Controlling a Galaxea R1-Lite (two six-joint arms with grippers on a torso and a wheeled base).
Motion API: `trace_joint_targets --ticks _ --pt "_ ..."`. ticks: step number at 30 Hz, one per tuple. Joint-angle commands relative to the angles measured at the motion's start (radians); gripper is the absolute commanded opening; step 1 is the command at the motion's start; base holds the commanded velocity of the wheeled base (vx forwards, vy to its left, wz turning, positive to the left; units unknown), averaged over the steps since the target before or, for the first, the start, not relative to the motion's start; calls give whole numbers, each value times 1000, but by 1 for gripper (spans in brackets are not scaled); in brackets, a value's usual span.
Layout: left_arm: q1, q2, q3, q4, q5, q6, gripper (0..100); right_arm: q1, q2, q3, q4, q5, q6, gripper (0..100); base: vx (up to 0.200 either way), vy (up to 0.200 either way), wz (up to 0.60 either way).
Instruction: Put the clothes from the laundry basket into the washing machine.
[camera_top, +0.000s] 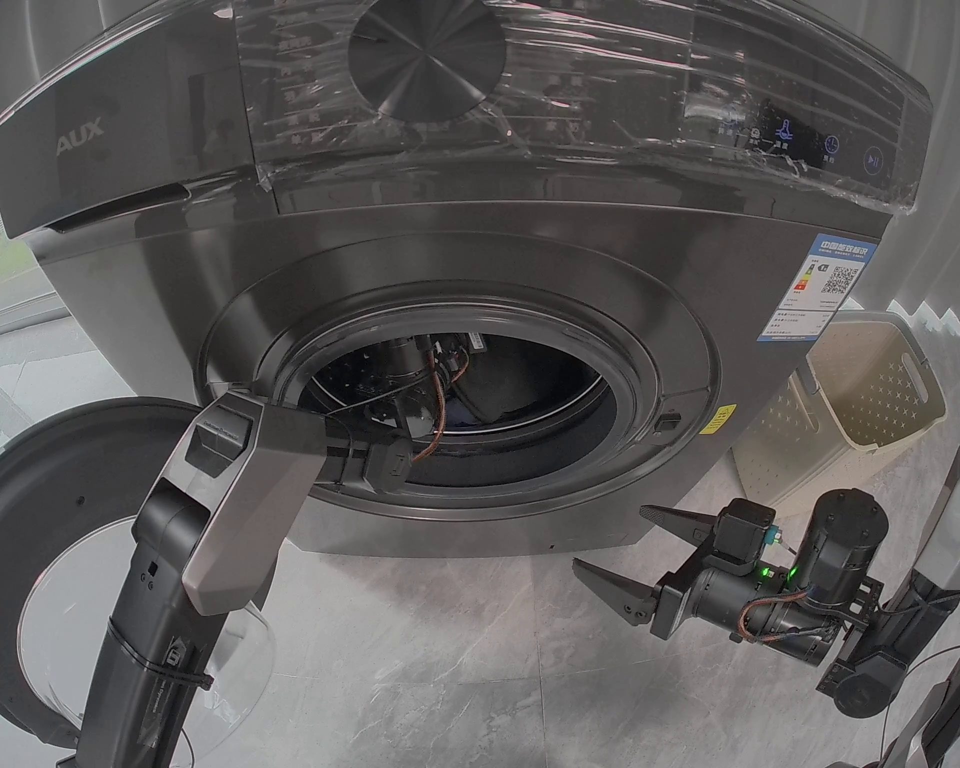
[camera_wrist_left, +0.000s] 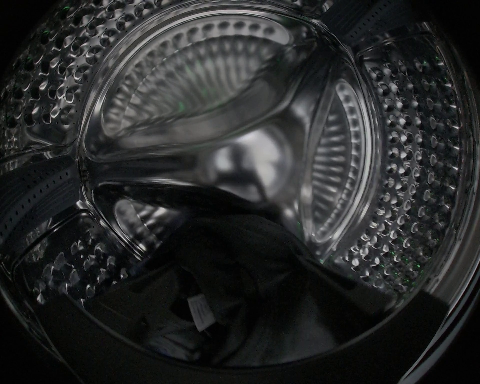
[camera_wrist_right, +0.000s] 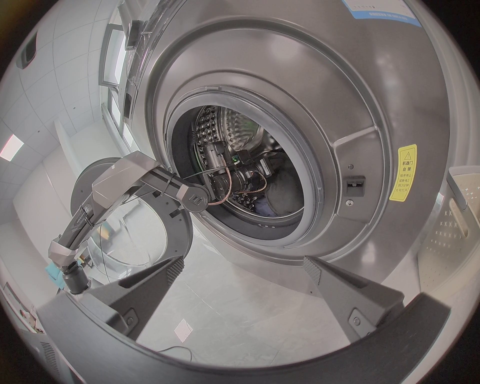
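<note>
Deep inside the washing machine (camera_top: 500, 250) drum (camera_wrist_left: 415, 150), holds left tool (camera_wrist_right: 260, 172) above dark clothes (camera_wrist_left: 240, 280) heaped low, probably to drop them clear of the door (camera_top: 60, 520); the tool is opening. Outside, holds right tool (camera_top: 610, 538) spread wide, empty, near laundry basket (camera_top: 880, 400) for next grab.

Laundry corner, home-like room: front-loading washing machine (camera_top: 500, 260), cream laundry basket (camera_top: 870, 400) beside it, grey marble-look floor tiles (camera_top: 450, 650), pale curtains (camera_top: 935, 260) behind.
</note>
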Motion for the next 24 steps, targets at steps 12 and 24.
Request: trace_joint_targets --ticks 12,24 --pt "-190 -444 969 -267 -101 145 100 -1 -14 77 -1 7 -3 100 0 0 0" --pt "-254 -654 1417 -425 -102 139 100 2 -109 138 1 3 -3 100 0 0 0"
